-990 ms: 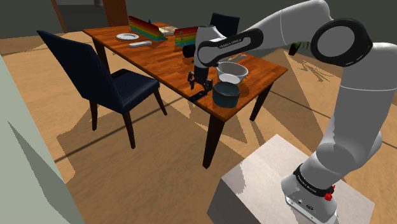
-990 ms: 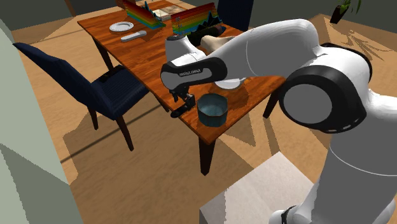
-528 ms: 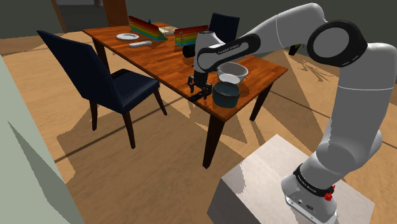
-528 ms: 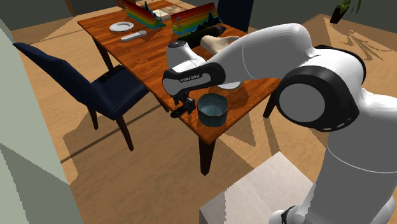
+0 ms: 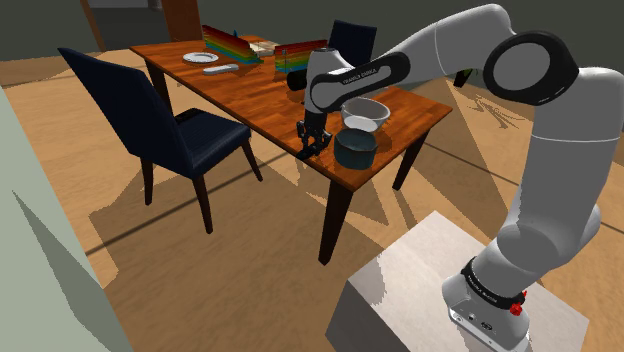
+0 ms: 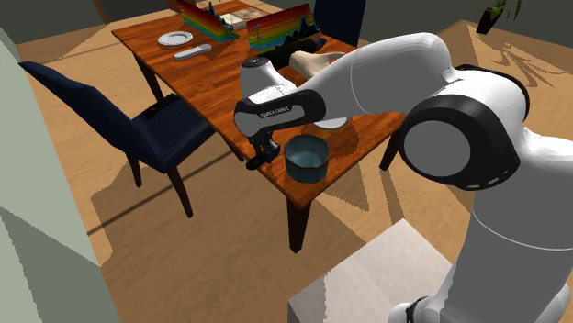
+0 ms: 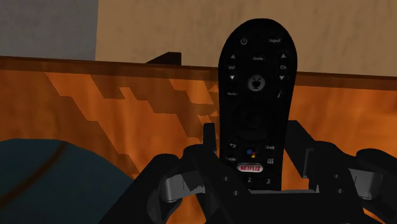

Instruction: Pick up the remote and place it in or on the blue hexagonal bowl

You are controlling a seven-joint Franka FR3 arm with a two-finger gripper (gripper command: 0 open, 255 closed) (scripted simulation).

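your wooden dining table (image 5: pixel 250 95) carries the dark blue hexagonal bowl (image 5: pixel 355 150) near the corner closest to the stand. the white arm (image 5: pixel 440 45) reaches down to the table's edge just beside that bowl, on the shoulder view's left of it. there the black gripper (image 5: pixel 312 140) is clenched on the lower end of the black remote (image 7: pixel 254 89), whose netflix button sits between the fingers (image 7: pixel 208 143) while its power-button end points away from the hand.
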